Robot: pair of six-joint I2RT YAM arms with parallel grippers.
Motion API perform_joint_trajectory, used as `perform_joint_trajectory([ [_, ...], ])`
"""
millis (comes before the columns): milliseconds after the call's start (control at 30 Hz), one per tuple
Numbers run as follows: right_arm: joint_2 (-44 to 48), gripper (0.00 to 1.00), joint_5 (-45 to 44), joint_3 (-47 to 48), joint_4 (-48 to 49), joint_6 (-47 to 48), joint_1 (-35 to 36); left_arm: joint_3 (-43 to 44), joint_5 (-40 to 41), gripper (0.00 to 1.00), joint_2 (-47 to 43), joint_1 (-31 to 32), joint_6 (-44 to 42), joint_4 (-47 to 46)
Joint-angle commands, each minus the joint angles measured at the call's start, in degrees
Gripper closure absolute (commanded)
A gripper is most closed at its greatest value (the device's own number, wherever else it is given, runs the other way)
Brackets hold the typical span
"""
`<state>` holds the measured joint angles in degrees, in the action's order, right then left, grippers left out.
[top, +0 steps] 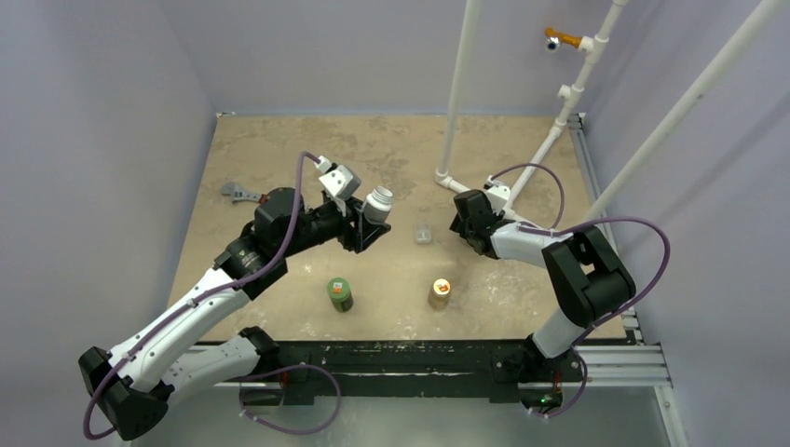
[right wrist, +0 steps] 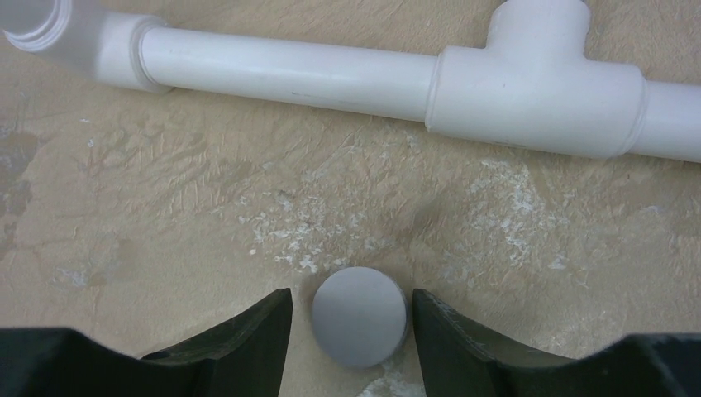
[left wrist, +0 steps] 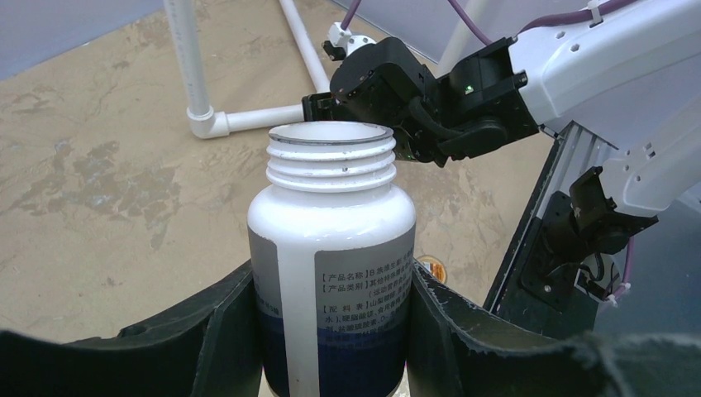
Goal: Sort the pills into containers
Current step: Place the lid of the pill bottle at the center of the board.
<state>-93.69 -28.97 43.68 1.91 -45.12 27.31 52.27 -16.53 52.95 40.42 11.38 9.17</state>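
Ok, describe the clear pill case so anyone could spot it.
Find the tan table from above. Near its middle, farther back than the green bottle and orange bottle, sits the clear case. Unlike those upright bottles, it is low and see-through.

A robotics lab test cell: plain lavender walls (top: 102, 84), white PVC pipe frame (top: 459, 93), mottled tan tabletop (top: 270, 149).
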Motion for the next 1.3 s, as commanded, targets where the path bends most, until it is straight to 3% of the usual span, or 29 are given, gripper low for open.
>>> perform_joint_trajectory([
  [0,0.78,0.43,-0.91,-0.64,-1.51,-0.85,-0.25,0.46,-1.05,1.00,0.35,-0.07,0.31,-2.21],
  [433,11.06,0.23,6.08,7.39,-13.37,2.26,-0.24,1.49,-0.96,1.00,1.56,-0.04,-3.11,-0.53],
  [867,25.38,0.20,49.51,23.73,-19.11,18.00,-0.24,4.12,-10.46,1.00,4.19,-0.08,-9.97,0.37],
  [1067,29.63,0.05,65.05,23.26,-15.45,14.20,-0.12,3.08,-11.26,1.00,3.50,0.00,-13.30,0.76],
  [1267,27.32,0.02,65.60,26.79,-18.85,16.17,6.14,1.35,-11.22,1.00,3.19,0.53,-15.81,-1.45],
])
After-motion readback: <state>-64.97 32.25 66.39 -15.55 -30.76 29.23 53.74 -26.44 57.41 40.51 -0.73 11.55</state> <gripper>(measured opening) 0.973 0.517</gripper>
